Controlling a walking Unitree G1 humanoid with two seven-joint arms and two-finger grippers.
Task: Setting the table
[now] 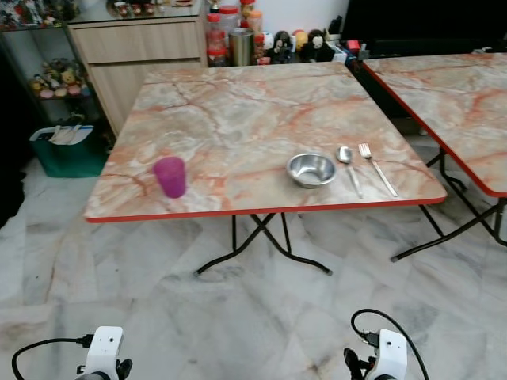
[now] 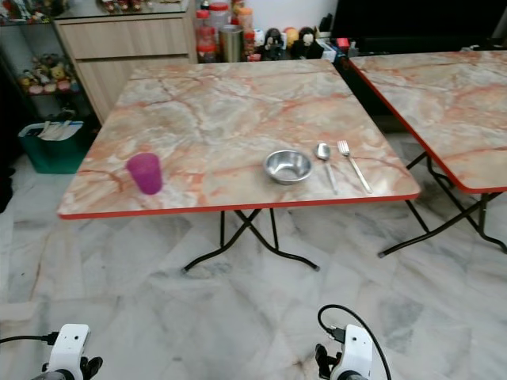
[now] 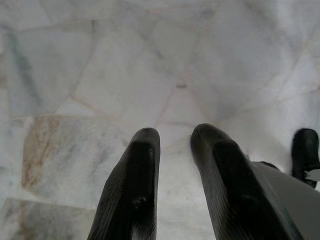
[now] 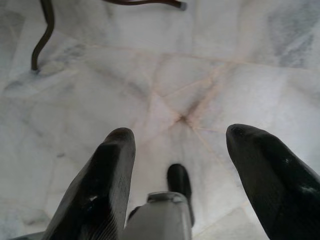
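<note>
Two hands, both hanging low over the marble floor (image 3: 165,60) and holding nothing. Left hand (image 3: 172,145) has its fingers (image 3: 135,175) only a little apart, just a narrow gap with floor showing through. Right hand (image 4: 180,145) is spread wide, fingers (image 4: 107,170) well apart, also empty and touching nothing. From the head views you just get the white wrists at the bottom of frame, so neither arm is at work yet.

Moving out from there: the bench (image 1: 238,111) sits ahead across a stretch of floor, well out of reach I'd say. On it, near the front edge on the robot's right, there's a steel bowl (image 1: 310,169), a spoon (image 1: 347,162) just beside it, and a fork (image 1: 375,166) next to the spoon. A purple cup (image 1: 169,176) stands upright over by the front left corner, well apart from the rest.

So progress-wise: bowl, spoon and fork already look laid out as a place setting. My guess is what's left is bringing the cup over to the bowl, which means walking up first. A second bench (image 1: 459,95) stands off to the right, and a cabinet (image 1: 135,47) at the back.
</note>
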